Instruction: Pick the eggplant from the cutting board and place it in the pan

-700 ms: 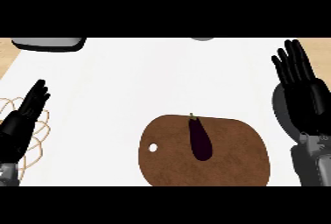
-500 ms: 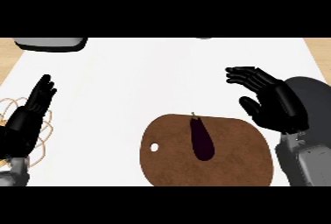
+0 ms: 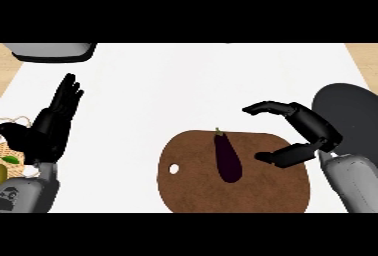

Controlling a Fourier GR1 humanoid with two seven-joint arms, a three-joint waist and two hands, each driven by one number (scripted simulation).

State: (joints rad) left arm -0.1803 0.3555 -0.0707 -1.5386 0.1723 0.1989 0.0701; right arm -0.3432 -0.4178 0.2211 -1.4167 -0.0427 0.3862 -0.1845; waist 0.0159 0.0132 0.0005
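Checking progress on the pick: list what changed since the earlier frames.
The right hand came down from the counter's right edge towards the eggplant, fingers curling, holding nothing yet. The eggplant stayed on the cutting board; the left hand stayed open at left.

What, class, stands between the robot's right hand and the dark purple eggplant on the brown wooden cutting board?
Nothing visible does. The right hand is open beside the dark purple eggplant, with only bare brown wooden cutting board between them. The dark round pan lies just behind that hand.
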